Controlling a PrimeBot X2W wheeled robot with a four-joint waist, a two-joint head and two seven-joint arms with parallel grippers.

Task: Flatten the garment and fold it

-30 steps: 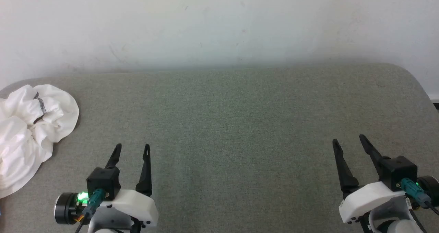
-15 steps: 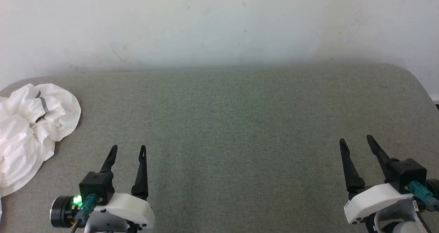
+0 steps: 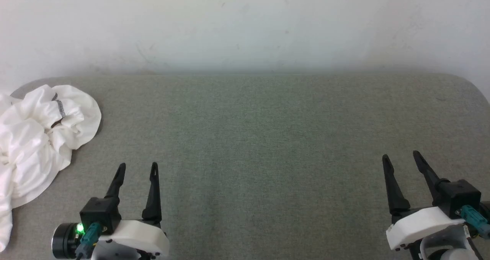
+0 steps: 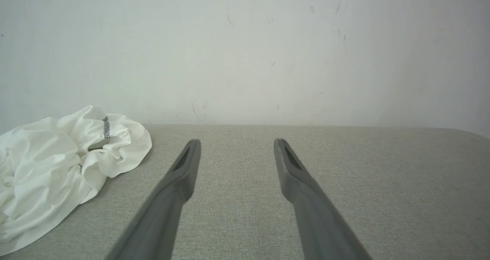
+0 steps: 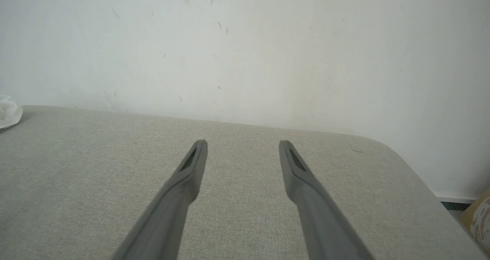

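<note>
Because it is bunched into a loose, rounded heap, little of the cut of the garment [image 3: 42,137] can be made out. Thin white fabric is seen thrown into soft folds and deep creases, and a short run of dark grey zigzag stitching [image 3: 60,107] is exposed along one seam near the top of the pile. The heap is found at the far left of the padded surface [image 3: 268,137], close to its rounded back corner, with its lower part spread flatter and cut off by the left side of the head view. The surface is covered in a grey-green woven cloth of fine, even grain, and its back corners are rounded on both sides. The left gripper [image 3: 138,164] is seen at the near side, beside the garment but apart from it. Its two long, dark, tapering fingers are spread wide with nothing between them, and in the left wrist view a narrow slot is shown on the inner face of each tip. The right gripper [image 3: 400,155] is placed well apart from the garment at the near right, its fingers likewise parted wide and empty. Each pair of fingers is carried on a white moulded shell with a black block. Behind the surface, a pale matte wall [image 3: 245,22] is marked by faint scuffs.
</note>
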